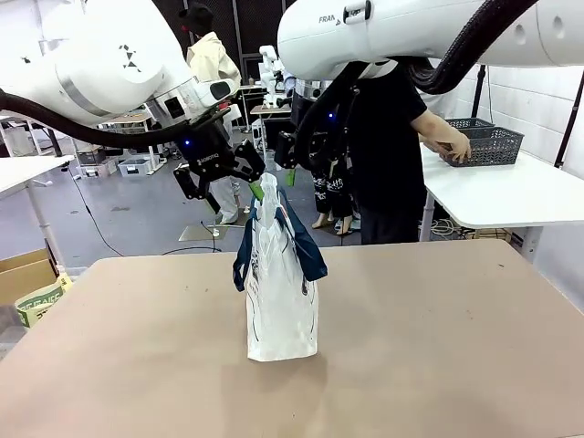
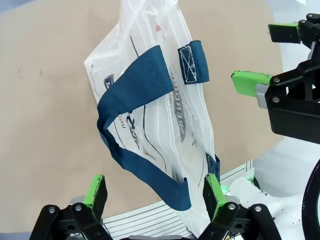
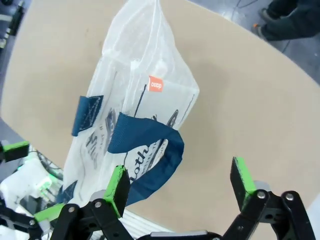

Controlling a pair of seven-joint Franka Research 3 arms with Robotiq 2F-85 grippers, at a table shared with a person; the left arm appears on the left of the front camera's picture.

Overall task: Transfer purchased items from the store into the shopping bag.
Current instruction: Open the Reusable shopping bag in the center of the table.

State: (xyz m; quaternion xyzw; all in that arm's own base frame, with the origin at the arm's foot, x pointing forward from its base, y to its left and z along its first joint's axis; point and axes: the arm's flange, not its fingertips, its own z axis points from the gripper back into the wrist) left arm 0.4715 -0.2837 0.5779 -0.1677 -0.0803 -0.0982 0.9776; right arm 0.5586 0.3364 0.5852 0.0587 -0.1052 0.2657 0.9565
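Hand of the left arm hangs wide open just left of the top of the shopping bag. The bag stands upright on the surface, long axis vertical. Right hand, wide too, hangs just right of that top, about as near.

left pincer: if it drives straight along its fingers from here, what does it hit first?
Probably the shopping bag: its navy handle loops right between the open left pincer's fingers, with the bag wall behind it and the table beyond. How near the strap is, I can't tell.
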